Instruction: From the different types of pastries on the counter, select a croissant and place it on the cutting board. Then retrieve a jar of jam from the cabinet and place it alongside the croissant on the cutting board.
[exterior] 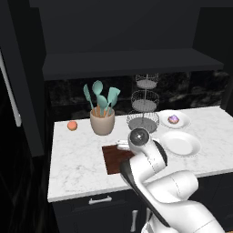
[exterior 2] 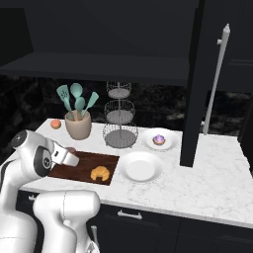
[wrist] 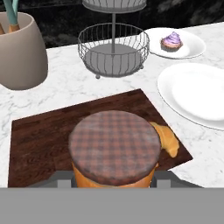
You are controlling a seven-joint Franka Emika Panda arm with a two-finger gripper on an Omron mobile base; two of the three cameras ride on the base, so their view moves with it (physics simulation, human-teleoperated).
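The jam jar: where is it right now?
In the hand view the jam jar sits clamped in the gripper over the cutting board, beside the croissant.

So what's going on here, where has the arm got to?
The white arm's gripper is shut on the jar of jam, an orange jar with a checked lid, holding it over the cutting board. The croissant already lies on the board, just beside the jar in the hand view. The purple-topped pastry sits on its plate farther back, next to a bare white plate and the wire basket stand.
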